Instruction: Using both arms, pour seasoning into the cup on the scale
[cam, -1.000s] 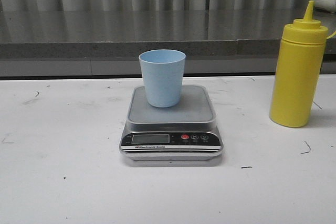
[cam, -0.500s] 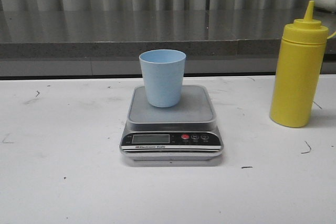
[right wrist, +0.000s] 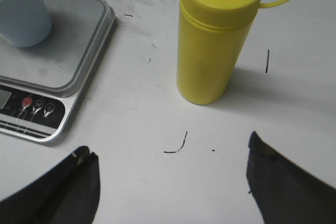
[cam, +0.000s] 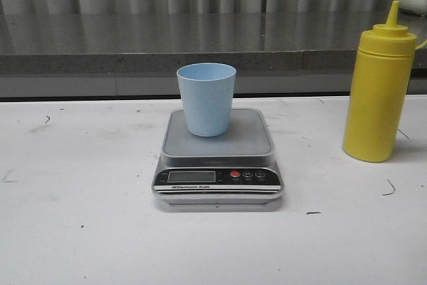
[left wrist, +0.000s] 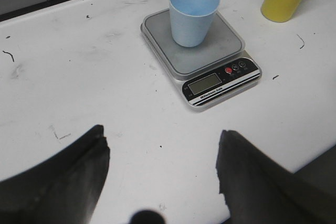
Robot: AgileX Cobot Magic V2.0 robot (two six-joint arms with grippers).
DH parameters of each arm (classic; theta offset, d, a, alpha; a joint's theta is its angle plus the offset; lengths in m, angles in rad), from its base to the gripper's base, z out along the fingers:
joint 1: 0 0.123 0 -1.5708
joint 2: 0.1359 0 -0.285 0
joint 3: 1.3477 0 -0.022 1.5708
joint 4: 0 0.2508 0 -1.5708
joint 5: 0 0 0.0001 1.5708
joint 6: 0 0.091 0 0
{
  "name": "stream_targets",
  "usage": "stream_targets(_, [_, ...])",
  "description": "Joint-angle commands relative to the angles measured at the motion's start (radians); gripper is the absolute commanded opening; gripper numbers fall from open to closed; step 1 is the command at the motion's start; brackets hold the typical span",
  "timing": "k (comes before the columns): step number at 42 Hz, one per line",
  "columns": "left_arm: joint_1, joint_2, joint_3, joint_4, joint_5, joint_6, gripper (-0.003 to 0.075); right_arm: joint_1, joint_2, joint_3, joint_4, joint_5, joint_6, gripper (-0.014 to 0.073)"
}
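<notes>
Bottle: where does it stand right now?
In the front view the bottle stands upright on the table at the far right, apart from the scale and the cup on it.

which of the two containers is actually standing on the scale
The light blue cup. It stands upright on the steel platform of the scale, toward its back edge. The yellow squeeze bottle stands on the bare table to the scale's right, apart from it.

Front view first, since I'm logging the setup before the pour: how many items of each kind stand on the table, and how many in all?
Yellow squeeze bottle: 1
Light blue cup: 1, standing on the scale
Digital scale: 1
Total: 3 items on the white table; neither arm shows in the front view.
</notes>
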Motion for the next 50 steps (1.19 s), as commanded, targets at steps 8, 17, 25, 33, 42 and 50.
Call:
stream_targets(8, [-0.004,-0.004,-0.026,0.001,-0.072,-0.002,0.0439,0.018,0.131,0.159,0.041,-0.473,-0.011,0.0594])
stream_targets(17, [-0.004,-0.004,-0.026,0.001,-0.072,-0.002,0.0439,0.056,0.321,0.201,0.039,-0.800,-0.008,0.0594])
stream_targets(25, [-0.004,-0.004,-0.026,0.001,-0.072,-0.002,0.0439,0.056,0.466,0.201,0.035,-1.061,0.009,0.0594])
stream_targets(33, [-0.004,-0.004,-0.026,0.001,-0.072,-0.002,0.0439,0.056,0.589,0.176,0.015,-1.238,0.093,0.0594])
stream_targets(42, [-0.004,-0.004,-0.026,0.001,-0.072,-0.002,0.0439,0.055,0.718,0.113,0.013,-1.339,0.122,0.0594])
stream_targets(50, [-0.004,-0.004,-0.026,0.001,-0.072,-0.002,0.0439,0.054,0.830,0.035,0.014,-1.416,0.122,0.0594])
